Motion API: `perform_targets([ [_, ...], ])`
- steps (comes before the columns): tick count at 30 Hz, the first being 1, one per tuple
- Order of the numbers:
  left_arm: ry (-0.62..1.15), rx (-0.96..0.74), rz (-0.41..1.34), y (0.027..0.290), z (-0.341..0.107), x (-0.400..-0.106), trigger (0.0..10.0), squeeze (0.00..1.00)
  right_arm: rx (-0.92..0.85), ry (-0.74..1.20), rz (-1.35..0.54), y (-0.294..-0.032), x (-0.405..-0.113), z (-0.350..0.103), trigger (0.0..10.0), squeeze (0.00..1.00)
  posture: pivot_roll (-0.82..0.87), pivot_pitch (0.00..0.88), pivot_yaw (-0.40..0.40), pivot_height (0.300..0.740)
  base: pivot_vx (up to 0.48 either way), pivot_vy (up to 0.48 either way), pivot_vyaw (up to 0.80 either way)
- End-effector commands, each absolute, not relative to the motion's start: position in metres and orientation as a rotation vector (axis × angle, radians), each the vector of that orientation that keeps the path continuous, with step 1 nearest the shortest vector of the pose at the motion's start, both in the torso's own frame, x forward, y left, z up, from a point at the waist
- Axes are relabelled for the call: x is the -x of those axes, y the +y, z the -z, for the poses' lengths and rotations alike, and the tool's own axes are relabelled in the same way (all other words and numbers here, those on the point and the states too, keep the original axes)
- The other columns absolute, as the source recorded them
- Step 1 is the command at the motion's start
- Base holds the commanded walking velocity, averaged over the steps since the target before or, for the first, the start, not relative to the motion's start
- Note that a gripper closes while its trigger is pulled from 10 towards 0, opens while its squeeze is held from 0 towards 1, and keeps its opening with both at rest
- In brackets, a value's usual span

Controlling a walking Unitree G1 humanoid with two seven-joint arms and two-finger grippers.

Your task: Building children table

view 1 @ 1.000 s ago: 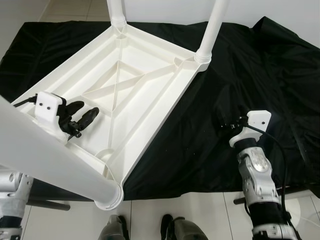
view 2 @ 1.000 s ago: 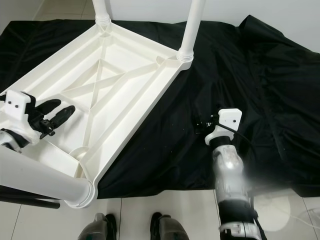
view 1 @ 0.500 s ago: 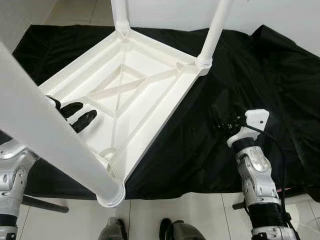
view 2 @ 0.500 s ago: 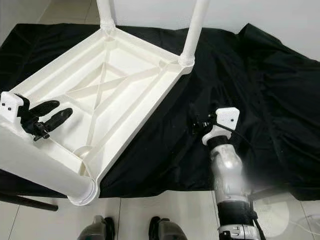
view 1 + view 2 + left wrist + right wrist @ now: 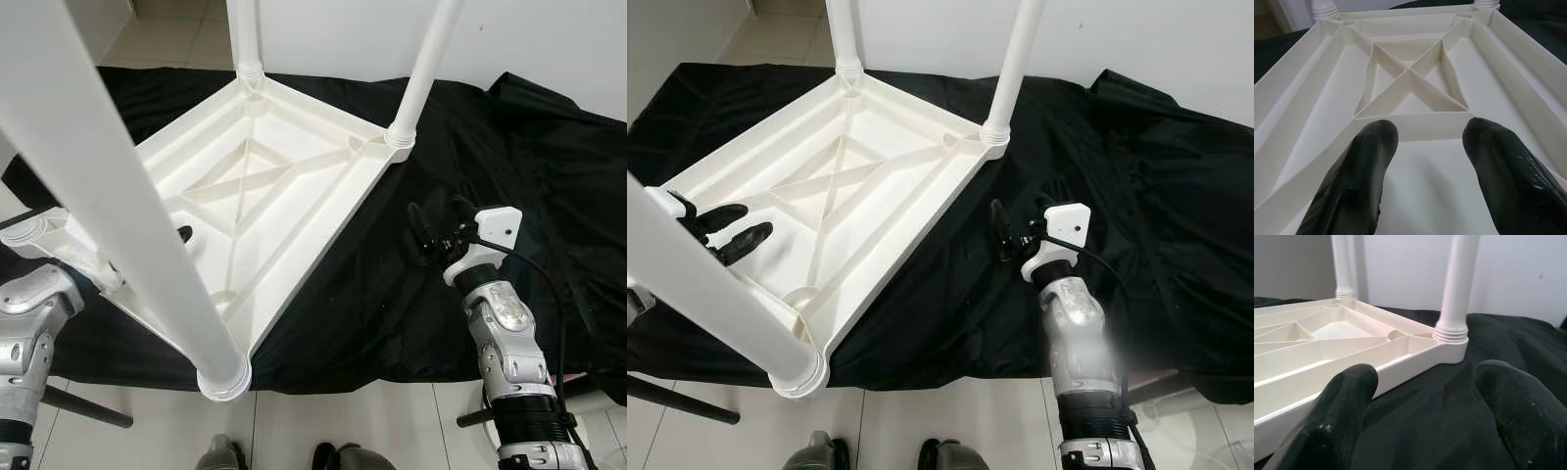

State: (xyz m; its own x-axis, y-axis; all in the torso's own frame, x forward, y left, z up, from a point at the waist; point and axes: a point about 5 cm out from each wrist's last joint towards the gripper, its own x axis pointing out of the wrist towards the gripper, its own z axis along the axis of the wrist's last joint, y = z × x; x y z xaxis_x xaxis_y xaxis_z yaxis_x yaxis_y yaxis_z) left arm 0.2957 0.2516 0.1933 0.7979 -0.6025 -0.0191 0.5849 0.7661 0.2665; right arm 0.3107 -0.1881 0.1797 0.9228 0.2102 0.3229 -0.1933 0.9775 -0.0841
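Observation:
A white plastic children's table [image 5: 294,176] lies upside down on a black cloth. Legs stand in its two far corners [image 5: 245,39] [image 5: 421,69]. A third leg [image 5: 127,215] rises from the near corner toward the camera. My left gripper [image 5: 749,221] hovers open over the underside near the left rim, partly hidden by that leg. In the left wrist view the left gripper [image 5: 1430,129] has nothing between its fingers, and the cross ribs [image 5: 1410,73] lie ahead. My right gripper [image 5: 438,220] is open above the cloth, just right of the table's rim. The right wrist view shows the right gripper [image 5: 1425,377] facing a far corner leg [image 5: 1457,293].
The black cloth [image 5: 529,147] covers a low platform and is bunched at the far right. White tiled floor [image 5: 343,411] lies in front, with my feet [image 5: 940,458] at the bottom edge. A dark bar [image 5: 83,406] sticks out at lower left. A white wall stands behind.
The camera has shifted, so the near leg crosses more of the left side. The right gripper has come a little closer to the table's rim. The left gripper stays over the underside.

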Motion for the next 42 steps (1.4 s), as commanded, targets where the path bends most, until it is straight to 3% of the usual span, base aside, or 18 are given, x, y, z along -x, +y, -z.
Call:
perform_targets([
  [1, -0.027, -0.281, 0.705, 0.254, -0.186, -0.290, 10.0, 0.00, 0.061, -0.312, -0.204, -0.192, -0.309, -0.175, 10.0, 0.00, 0.04, 0.101, -0.043, 0.740, 0.000, 0.000, 0.00],
  [3, -0.015, -0.281, 0.727, 0.255, -0.185, -0.288, 10.0, 0.00, 0.065, -0.310, -0.206, -0.193, -0.308, -0.174, 10.0, 0.00, 0.04, 0.101, -0.043, 0.740, 0.000, 0.000, 0.00],
  [4, -0.001, -0.275, 0.790, 0.256, -0.184, -0.282, 10.0, 1.00, 0.080, -0.300, -0.213, -0.195, -0.307, -0.173, 10.0, 0.00, 0.04, 0.100, -0.047, 0.740, 0.000, 0.000, 0.00],
  [11, 0.111, -0.281, 0.972, 0.254, -0.176, -0.263, 10.0, 0.99, 0.097, -0.281, -0.223, -0.199, -0.306, -0.170, 10.0, 0.00, 0.05, 0.090, -0.052, 0.740, 0.000, 0.000, 0.00],
  [12, 0.138, -0.282, 0.989, 0.253, -0.174, -0.261, 10.0, 0.00, 0.100, -0.280, -0.225, -0.199, -0.306, -0.170, 10.0, 0.00, 0.05, 0.090, -0.052, 0.740, 0.000, 0.000, 0.00],
  [20, 0.212, -0.352, 1.072, 0.252, -0.165, -0.258, 10.0, 0.00, 0.114, -0.289, -0.243, -0.199, -0.310, -0.174, 10.0, 0.00, 0.05, 0.076, -0.052, 0.740, 0.000, 0.000, 0.00],
  [42, 0.302, -0.516, 1.120, 0.250, -0.149, -0.287, 10.0, 0.00, 0.131, -0.303, -0.273, -0.193, -0.309, -0.177, 10.0, 0.00, 0.01, 0.110, -0.004, 0.740, 0.000, 0.000, 0.00],
])
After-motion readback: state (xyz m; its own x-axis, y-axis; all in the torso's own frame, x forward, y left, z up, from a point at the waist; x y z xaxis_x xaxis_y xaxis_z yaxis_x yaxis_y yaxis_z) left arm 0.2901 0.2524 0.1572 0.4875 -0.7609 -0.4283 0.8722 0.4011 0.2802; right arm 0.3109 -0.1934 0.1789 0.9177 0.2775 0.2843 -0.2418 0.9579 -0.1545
